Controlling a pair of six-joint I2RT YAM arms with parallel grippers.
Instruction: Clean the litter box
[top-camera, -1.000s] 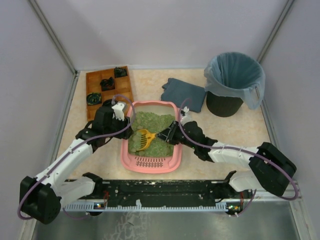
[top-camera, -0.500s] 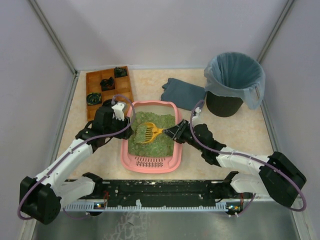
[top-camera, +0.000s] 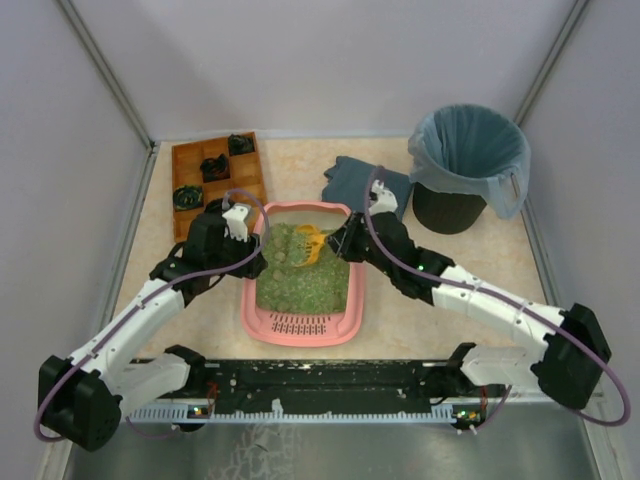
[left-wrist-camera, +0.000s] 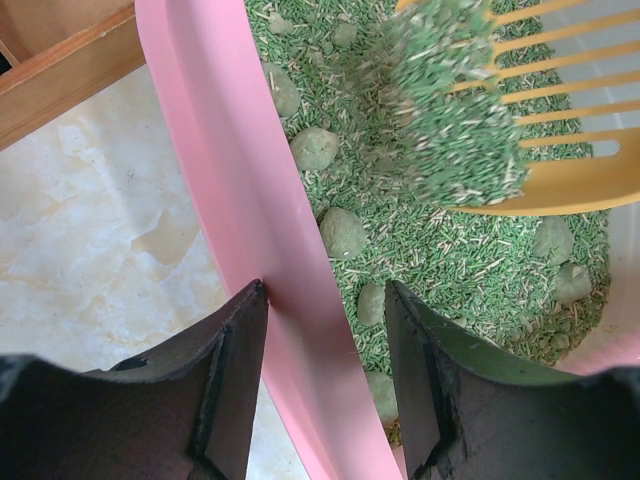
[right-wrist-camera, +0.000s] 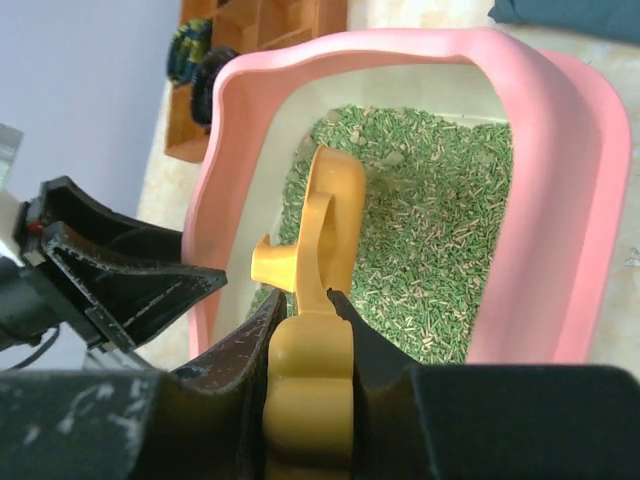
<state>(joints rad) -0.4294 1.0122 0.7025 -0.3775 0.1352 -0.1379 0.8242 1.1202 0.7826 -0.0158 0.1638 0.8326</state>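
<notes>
**Desk:** What do you have from overhead?

**Me:** The litter box (top-camera: 300, 328) lies mid-table (top-camera: 470, 255), its grille end toward the arm bases. My left gripper (top-camera: 254, 262) is at its left wall. My right gripper (top-camera: 340, 243) holds a yellow scoop (top-camera: 308, 244) over the far end of the litter (top-camera: 300, 285).

**Desk:** Left wrist?

**Me:** The jaws are part open astride the pink wall of the litter box (left-wrist-camera: 230, 170), with one finger outside and one over the litter (left-wrist-camera: 470, 265). I see clumps (left-wrist-camera: 343, 232) below, and the scoop (left-wrist-camera: 570, 185) is heaped with granules.

**Desk:** Right wrist?

**Me:** My right gripper (right-wrist-camera: 308, 300) is clenched on the scoop's (right-wrist-camera: 330, 215) handle, and its head is inside the litter box (right-wrist-camera: 560, 180).
</notes>
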